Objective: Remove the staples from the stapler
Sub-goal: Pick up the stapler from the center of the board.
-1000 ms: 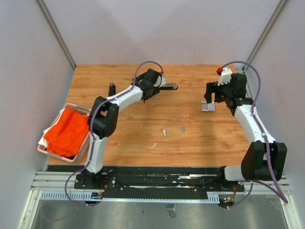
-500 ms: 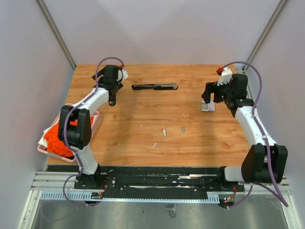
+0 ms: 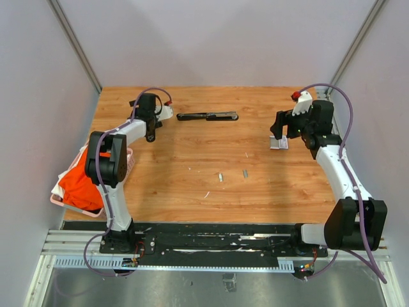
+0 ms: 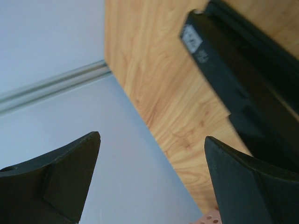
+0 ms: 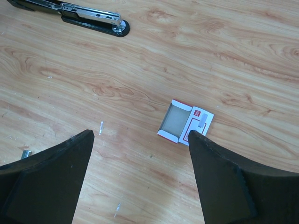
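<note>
The black stapler [image 3: 208, 116] lies opened out flat at the back middle of the table; it also shows in the right wrist view [image 5: 88, 16] with its metal channel up. Short silvery staple strips [image 3: 220, 177] [image 3: 245, 173] lie on the wood near the middle, and one shows at the right wrist view's left edge [image 5: 25, 153]. My left gripper [image 3: 151, 133] [image 4: 152, 140] is open and empty at the back left, away from the stapler. My right gripper [image 3: 281, 130] [image 5: 140, 133] is open and empty above a white box.
A small white box with red print [image 3: 278, 142] [image 5: 186, 123] lies open on the right, a grey strip on its flap. A black oblong object with a white label [image 4: 243, 79] lies by my left gripper. A pink basket with orange cloth [image 3: 86, 182] sits at the left edge.
My left arm has swung from the stapler to the back left of the table, its elbow now over the basket. The stapler lies uncovered. The right arm has barely moved.
</note>
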{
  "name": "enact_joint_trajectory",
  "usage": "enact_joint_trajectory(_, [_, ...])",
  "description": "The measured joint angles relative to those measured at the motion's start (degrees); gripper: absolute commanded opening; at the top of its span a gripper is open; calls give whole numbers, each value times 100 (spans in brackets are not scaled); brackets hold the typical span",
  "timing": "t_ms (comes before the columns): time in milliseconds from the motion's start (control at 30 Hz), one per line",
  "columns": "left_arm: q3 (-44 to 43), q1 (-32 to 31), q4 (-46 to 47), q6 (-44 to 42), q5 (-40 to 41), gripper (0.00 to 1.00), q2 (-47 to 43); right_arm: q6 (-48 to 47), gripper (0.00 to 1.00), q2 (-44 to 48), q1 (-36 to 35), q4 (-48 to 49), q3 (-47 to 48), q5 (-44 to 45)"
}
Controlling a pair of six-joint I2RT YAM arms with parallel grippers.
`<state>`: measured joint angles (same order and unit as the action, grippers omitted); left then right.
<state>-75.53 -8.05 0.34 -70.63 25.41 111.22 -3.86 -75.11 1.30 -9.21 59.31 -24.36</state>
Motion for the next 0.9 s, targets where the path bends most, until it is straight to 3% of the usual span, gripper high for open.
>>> enact_joint_trajectory(300, [33,9,74,-485,-557,98,221,0,84,24,0,2,-2,0])
enact_joint_trajectory(900, [-15,15,-538,-85,-1429,98,-50,0,84,15,0,28,-2,-9])
